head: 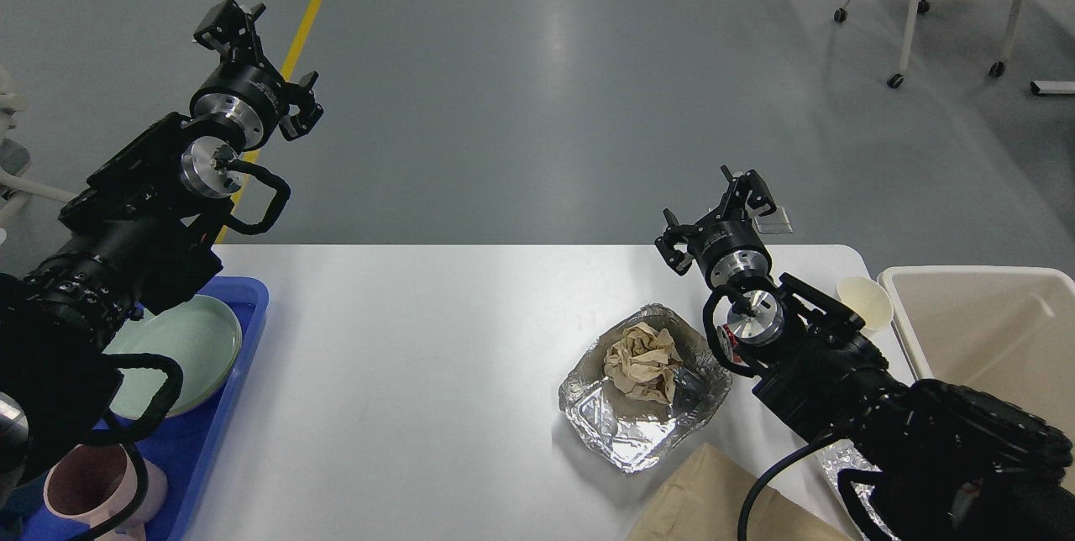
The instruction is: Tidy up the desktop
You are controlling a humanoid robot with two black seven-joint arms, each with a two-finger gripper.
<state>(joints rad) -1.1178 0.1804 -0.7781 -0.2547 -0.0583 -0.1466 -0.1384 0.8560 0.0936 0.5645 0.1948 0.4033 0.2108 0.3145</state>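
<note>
Beside foil tray [642, 394], right end effector [714, 217] spread wide, empty; careless reach could tip nearby paper cup [865, 302].

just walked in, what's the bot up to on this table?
Tidying the desktop, but nothing is held at this moment. The left gripper is raised above the blue tray with the green plate and pink cup. The right gripper hovers open behind the foil tray holding crumpled paper, next to the cream bin.
</note>
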